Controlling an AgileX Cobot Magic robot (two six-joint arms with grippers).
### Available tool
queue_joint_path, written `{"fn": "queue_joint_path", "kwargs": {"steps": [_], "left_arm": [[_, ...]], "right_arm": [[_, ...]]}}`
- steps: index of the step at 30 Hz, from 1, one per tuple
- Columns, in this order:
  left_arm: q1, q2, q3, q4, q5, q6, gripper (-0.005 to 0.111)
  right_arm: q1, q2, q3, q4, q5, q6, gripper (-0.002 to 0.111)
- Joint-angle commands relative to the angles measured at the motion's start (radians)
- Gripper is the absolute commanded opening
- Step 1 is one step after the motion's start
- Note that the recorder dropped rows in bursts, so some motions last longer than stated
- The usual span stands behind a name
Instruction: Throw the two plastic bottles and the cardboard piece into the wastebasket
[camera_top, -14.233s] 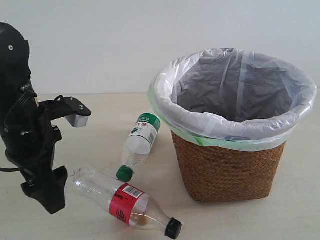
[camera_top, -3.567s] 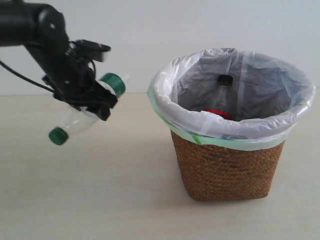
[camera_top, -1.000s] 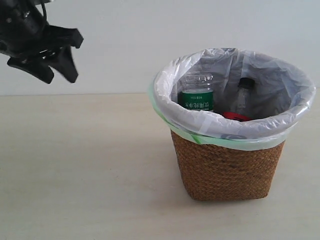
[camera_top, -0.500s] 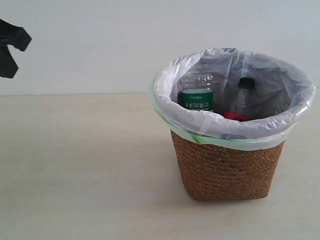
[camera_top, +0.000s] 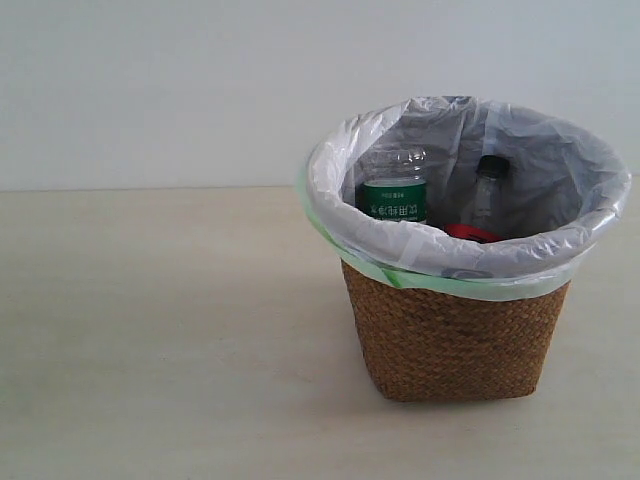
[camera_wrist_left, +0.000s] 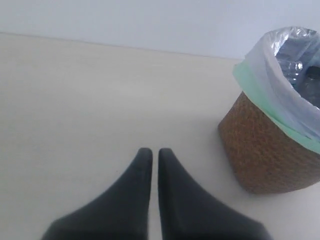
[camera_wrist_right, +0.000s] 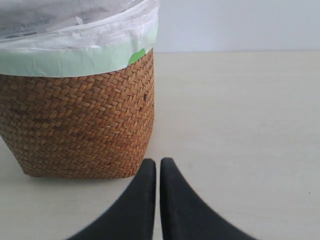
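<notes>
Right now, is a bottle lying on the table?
No, the green-label bottle and the black-cap bottle both sit inside the basket.

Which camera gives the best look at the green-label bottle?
The exterior view: the green-label bottle stands inside the wastebasket, label showing above the rim. The left wrist view catches only blurred clear plastic inside; the right wrist view shows just the wicker outside, bottle hidden.

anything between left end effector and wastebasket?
Nothing. In the left wrist view, only bare table lies between the left end effector and the wastebasket.
</notes>
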Motion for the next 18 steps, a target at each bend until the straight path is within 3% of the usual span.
{"fn": "queue_joint_path", "kwargs": {"steps": [1,6,18], "left_arm": [[0.002,-0.118,0.146,-0.13,-0.039,-0.012,0.004],[0.002,-0.194,0.199,-0.154,0.025,0.003,0.004],[0.002,-0.22,0.204,-0.154,0.024,0.008,0.004]], "right_arm": [[-0.005,-0.004,-0.001,-0.005,-0.006,-0.004,0.0],[-0.005,-0.004,-0.001,-0.005,-0.006,-0.004,0.0],[-0.005,-0.004,-0.001,-0.005,-0.006,-0.004,0.0]]}}
